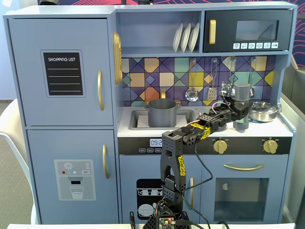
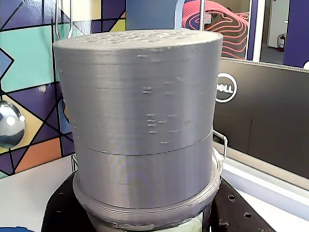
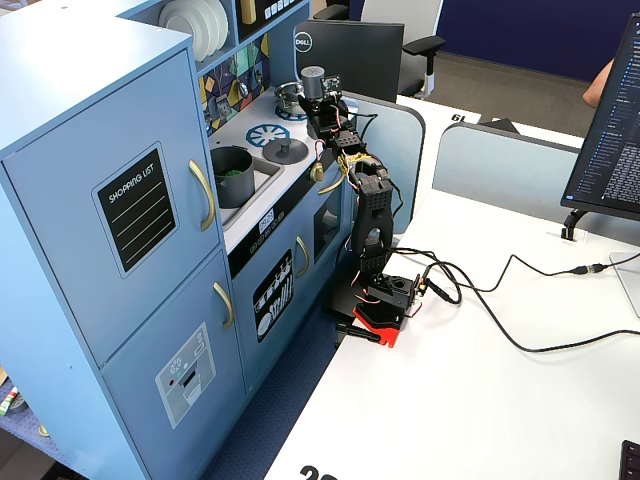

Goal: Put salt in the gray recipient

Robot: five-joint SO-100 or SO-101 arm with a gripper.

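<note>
Look at the salt shaker point(image 2: 145, 135) filling the wrist view: its gray top is matt plastic with fine ridged layers and small rough specks. In a fixed view you see the gray pot point(image 1: 162, 112) at the center, matt and smooth, while the steel pan point(image 1: 263, 110) at the right is shiny metal. The plates point(image 1: 186, 37) at the top look glossy white. The fridge doors point(image 1: 62, 71) are smooth, painted blue.

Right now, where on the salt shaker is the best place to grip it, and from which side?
Grip the salt shaker on its slim body below the wider cap, coming level from the front, as the gripper does. It stands upright, so the jaws close across the round wall and the cap lip stops slipping.
</note>
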